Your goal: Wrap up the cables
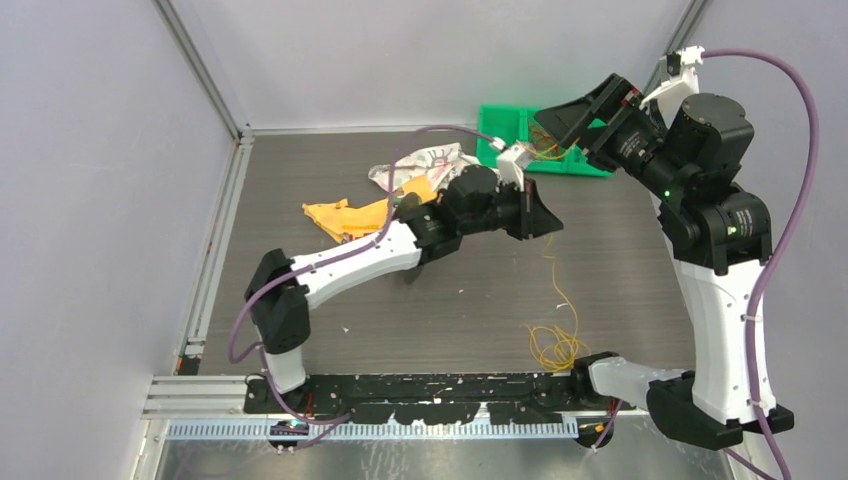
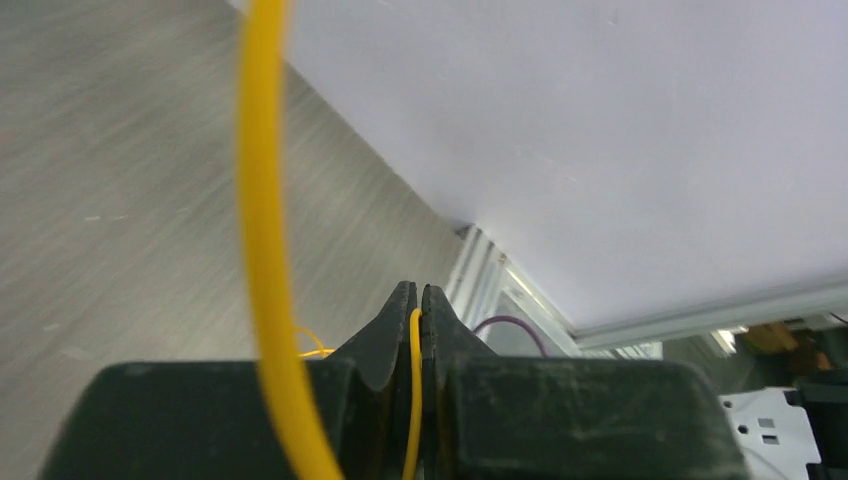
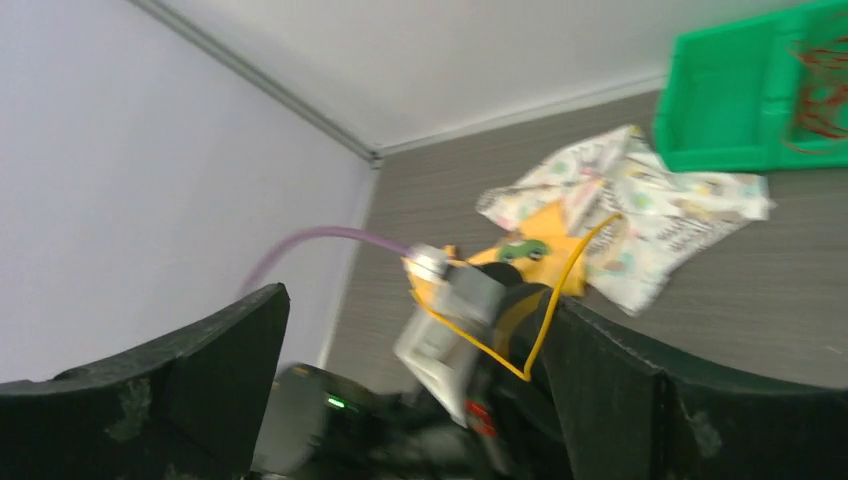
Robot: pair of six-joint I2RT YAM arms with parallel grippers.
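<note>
A thin yellow cable hangs from my left gripper down to a loose coil on the table near the right arm's base. In the left wrist view the left gripper is shut on the cable, and another strand crosses close to the lens. My right gripper is raised at the back right, open. In the right wrist view the right gripper is wide open, and a bent yellow strand runs from the left wrist to beside the right finger.
A green bin holding orange-red wires stands at the back, and also shows in the right wrist view. A patterned cloth and a yellow cloth lie behind the left arm. Metal rails edge the table's left and near sides.
</note>
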